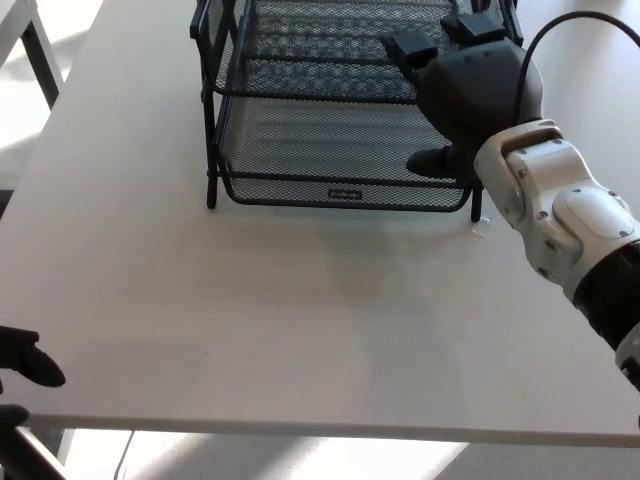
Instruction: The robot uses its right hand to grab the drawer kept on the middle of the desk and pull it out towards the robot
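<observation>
I see my right hand [462, 85] reaching in from the right over the right end of the black mesh drawer [340, 150], which sits at the far middle of the white worktop [280, 310]. Its fingers [410, 45] look spread and hold nothing. The small label [345, 194] on the drawer's front rail is too small to read. My left hand [25, 360] barely shows at the edge; its state I cannot tell.

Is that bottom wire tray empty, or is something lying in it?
Empty, as far as shows. Through the bottom tray's mesh only the white desk appears; the right hand hides its right corner.
</observation>
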You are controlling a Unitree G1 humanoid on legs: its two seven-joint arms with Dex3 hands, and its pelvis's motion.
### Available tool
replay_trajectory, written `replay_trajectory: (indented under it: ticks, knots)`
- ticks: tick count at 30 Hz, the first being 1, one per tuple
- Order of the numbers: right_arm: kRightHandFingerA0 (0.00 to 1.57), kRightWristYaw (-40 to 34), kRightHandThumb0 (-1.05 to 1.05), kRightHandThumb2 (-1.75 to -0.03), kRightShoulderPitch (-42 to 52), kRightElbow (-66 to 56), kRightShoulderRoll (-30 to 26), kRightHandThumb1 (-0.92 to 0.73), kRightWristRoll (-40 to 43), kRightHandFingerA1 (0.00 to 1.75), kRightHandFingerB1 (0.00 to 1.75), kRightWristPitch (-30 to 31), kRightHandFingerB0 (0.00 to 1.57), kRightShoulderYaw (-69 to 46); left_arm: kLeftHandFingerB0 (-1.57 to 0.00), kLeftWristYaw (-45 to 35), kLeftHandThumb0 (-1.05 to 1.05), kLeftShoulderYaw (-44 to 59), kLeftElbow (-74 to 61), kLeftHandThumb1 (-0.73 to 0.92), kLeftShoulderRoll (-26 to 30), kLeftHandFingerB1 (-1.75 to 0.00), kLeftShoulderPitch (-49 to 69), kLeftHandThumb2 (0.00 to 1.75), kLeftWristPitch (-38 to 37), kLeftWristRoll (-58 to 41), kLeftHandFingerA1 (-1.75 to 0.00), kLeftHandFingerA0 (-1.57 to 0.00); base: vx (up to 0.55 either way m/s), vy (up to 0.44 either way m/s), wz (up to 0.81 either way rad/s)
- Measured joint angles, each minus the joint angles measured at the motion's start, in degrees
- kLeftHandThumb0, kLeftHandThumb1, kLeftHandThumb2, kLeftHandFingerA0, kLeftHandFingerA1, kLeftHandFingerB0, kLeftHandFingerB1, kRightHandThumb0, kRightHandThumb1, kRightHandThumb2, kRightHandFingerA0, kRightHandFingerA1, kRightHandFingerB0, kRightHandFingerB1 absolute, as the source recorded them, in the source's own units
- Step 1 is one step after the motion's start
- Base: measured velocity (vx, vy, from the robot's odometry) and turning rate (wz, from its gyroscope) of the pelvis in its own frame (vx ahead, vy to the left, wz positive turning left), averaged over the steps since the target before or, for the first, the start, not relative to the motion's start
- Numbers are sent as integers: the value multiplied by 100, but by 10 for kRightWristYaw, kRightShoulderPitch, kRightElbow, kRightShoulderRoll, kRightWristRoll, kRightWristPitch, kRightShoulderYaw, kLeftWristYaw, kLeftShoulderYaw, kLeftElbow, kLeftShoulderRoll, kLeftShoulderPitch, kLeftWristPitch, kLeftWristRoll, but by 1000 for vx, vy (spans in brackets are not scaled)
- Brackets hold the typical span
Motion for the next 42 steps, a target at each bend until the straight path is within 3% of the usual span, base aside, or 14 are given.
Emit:
replay_trajectory:
  ticks: [1,2,4,5,7,9,10,14,19,33,42]
  knots:
    - [49,-9,-62,-55,-2,9,2,-50,-3,64,43,2,28,2,-82,0,-30,0,0,57,0,-59,-1,57,0,0,-88,-79,0,0,0]
    - [56,-16,-63,-80,-3,15,3,-40,-5,73,51,3,29,5,-81,0,-30,0,0,57,0,-59,-2,57,0,0,-88,-78,0,0,0]
    - [58,-33,-61,-78,-6,25,4,-40,-11,76,52,3,35,9,-82,0,-30,0,0,57,0,-60,-4,57,0,0,-91,-79,0,0,0]
    - [69,-44,-42,-56,-9,31,5,-51,-13,88,44,3,52,12,-81,0,-32,0,0,58,0,-60,-5,57,0,0,-91,-78,0,0,0]
    - [69,-63,-42,-56,-13,38,7,-51,-16,88,44,2,52,14,-81,0,-32,0,0,58,0,-60,-5,57,0,0,-91,-78,0,0,0]
    - [78,-84,-25,-60,-17,46,7,-53,-18,147,52,0,67,17,-82,0,-30,0,0,57,0,-60,-6,57,0,0,-90,-79,0,0,0]
    - [86,-94,-34,-59,-19,49,7,-51,-20,152,52,-2,80,19,-82,0,-30,0,1,57,0,-61,-6,57,0,0,-89,-79,0,0,0]
    - [85,-135,-39,-59,-22,63,7,-48,-25,160,59,-12,94,25,-82,0,-30,0,1,57,0,-61,-6,57,0,0,-90,-79,0,0,0]
    - [84,-183,-40,-55,-22,77,7,-51,-30,159,65,-25,95,30,-82,0,-29,0,1,56,0,-60,-6,57,0,0,-89,-79,0,0,0]
    - [89,-303,-44,-55,-22,117,6,-48,-38,155,59,-69,99,44,-82,0,-29,0,0,56,0,-59,-7,57,0,0,-90,-79,0,0,0]
    - [86,-370,-48,-60,4,93,-12,-50,-43,151,62,-88,96,44,-82,-1,-30,0,3,57,0,-61,-10,57,-1,0,-90,-79,0,0,0]
